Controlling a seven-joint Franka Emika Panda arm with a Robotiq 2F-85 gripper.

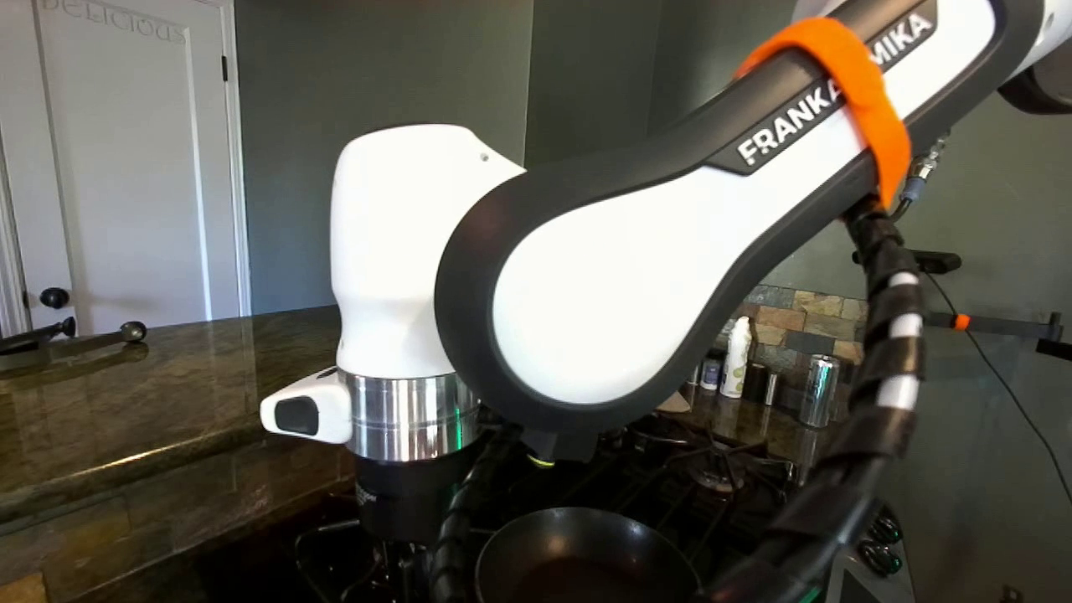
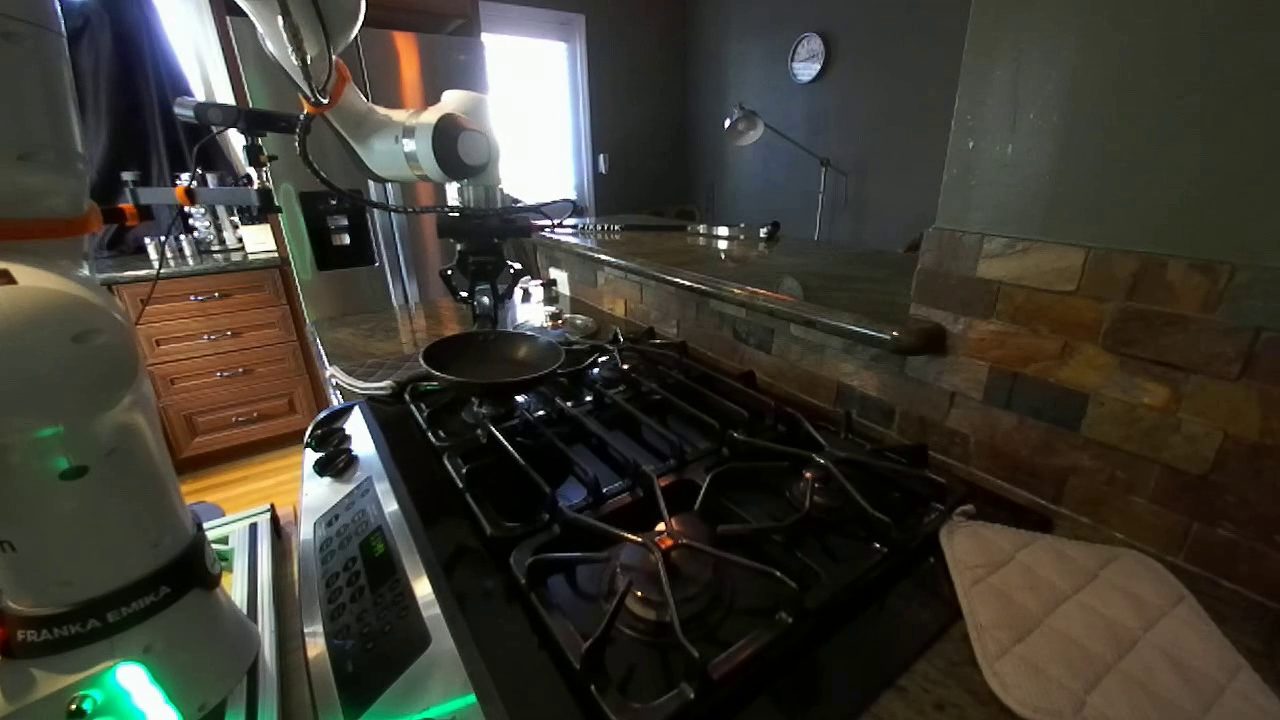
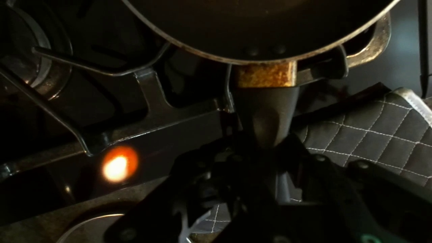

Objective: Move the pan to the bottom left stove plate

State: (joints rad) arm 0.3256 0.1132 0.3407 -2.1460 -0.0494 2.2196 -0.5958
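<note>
The pan (image 2: 493, 357) is dark, round and shallow. It is at the far end of the stove (image 2: 590, 440), over a burner there, in an exterior view. Its bowl also shows at the bottom edge of an exterior view (image 1: 586, 557). In the wrist view the pan (image 3: 263, 30) fills the top, with its rusty handle neck and dark handle pointing at my gripper (image 3: 263, 145). The fingers close on both sides of the handle; the dark jaws hide the contact. My gripper (image 2: 487, 305) points down behind the pan. I cannot tell whether the pan rests on the grate.
Bare burners (image 2: 665, 545) show at the near end of the stove. A dark quilted mat (image 3: 371, 135) lies beside the handle. A pale quilted mitt (image 2: 1090, 620) lies by the stove's near end. A raised stone ledge (image 2: 700, 275) runs along the stove's back.
</note>
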